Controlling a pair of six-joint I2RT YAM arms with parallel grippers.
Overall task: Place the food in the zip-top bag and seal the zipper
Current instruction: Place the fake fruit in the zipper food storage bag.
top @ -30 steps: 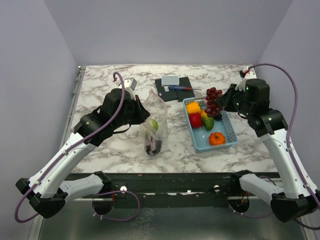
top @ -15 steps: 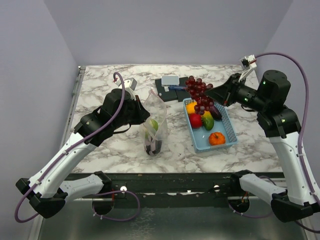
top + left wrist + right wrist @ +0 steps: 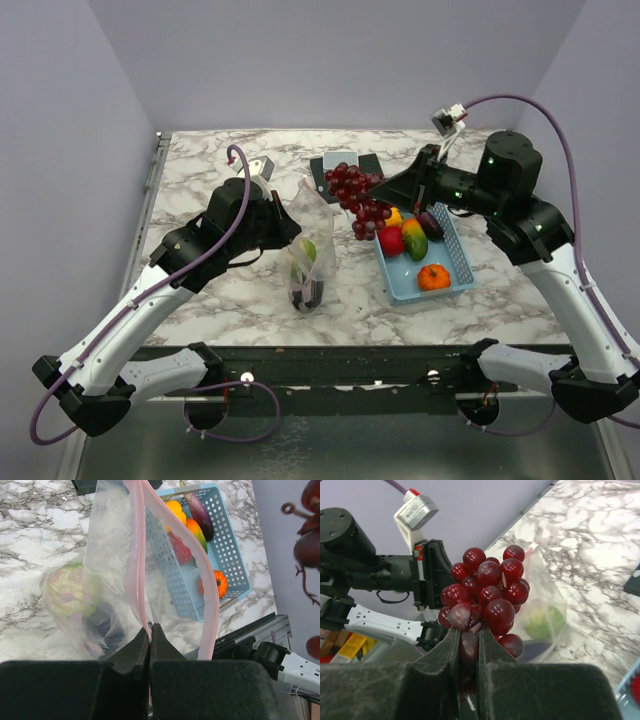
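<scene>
The clear zip-top bag stands upright at the table's middle with its mouth open. It holds the green cabbage and a dark piece. My left gripper is shut on the pink zipper strip at the bag's left rim, seen in the left wrist view. My right gripper is shut on a dark red grape bunch and holds it in the air just right of the bag's mouth. In the right wrist view the grapes hang before the bag.
The light-blue basket at the right holds a red piece, an orange pumpkin, a green-yellow piece, a yellow piece and a purple eggplant. A dark pad with a white box lies behind.
My right arm has carried the grape bunch left, from over the basket's far end to just beside the bag's mouth. The left arm and the bag have not moved.
</scene>
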